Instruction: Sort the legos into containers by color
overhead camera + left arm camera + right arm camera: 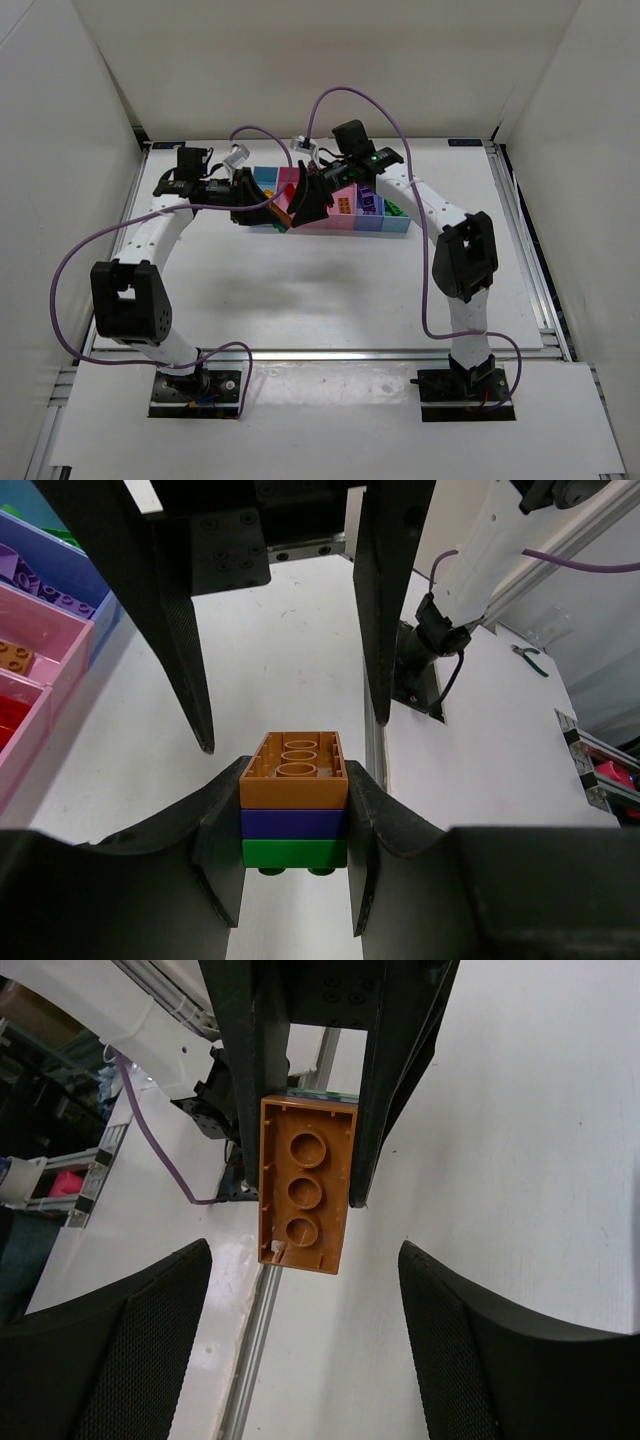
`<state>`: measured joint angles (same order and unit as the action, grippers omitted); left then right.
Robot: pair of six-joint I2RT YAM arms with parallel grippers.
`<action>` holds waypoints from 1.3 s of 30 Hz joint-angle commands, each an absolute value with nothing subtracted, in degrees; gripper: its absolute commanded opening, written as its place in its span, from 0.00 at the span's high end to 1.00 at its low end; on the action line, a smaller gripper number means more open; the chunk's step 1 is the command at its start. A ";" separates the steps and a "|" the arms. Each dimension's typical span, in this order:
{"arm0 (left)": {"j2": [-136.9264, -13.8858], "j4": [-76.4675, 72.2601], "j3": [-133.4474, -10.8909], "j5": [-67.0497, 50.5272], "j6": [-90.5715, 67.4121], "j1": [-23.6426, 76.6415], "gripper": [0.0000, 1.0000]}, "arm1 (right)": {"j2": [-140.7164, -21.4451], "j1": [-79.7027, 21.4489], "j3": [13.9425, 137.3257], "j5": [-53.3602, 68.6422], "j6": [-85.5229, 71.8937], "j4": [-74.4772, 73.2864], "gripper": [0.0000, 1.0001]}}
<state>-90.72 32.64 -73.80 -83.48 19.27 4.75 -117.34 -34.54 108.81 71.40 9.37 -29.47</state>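
Note:
My left gripper (294, 825) is shut on a stack of three legos (294, 805), orange above purple above green, held off the table. In the right wrist view the orange brick's hollow underside (303, 1185) faces the camera between the left gripper's dark fingers (245, 1060). My right gripper (302, 1252) stands open around the brick's near end, with a gap on each side and no contact. Its fingers (185, 640) hang above the stack in the left wrist view. From the top view both grippers, left (258, 203) and right (310, 197), meet over the left end of the containers (372, 224).
Pink bins (45, 635) with an orange brick (15, 656) and red ones (8, 712), and a blue bin (70, 575) with purple bricks, show at the left of the left wrist view. The right arm's base (432, 645) and the table's metal edge rail (374, 750) lie beyond. White walls surround the table.

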 commanded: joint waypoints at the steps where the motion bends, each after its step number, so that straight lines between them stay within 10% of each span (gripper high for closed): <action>1: -90.88 32.61 -76.55 -91.93 20.30 5.27 0.78 | -118.04 -35.42 111.80 71.63 8.17 -27.51 0.23; 15: -91.32 32.61 -76.64 -91.32 20.30 5.89 0.78 | -118.83 -36.12 111.88 71.10 7.04 -27.07 0.38; 26: -90.26 32.61 -74.27 -90.44 20.48 6.68 0.78 | -118.57 -35.95 111.10 69.70 4.83 -25.05 0.96; 39: -87.19 32.43 -68.56 -89.21 20.13 7.47 0.78 | -115.58 -32.26 108.63 68.56 2.37 -21.53 1.00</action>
<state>-90.89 29.41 -71.18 -82.63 19.18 5.76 -118.69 -35.48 107.83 69.43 4.40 -28.14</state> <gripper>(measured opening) 0.480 0.419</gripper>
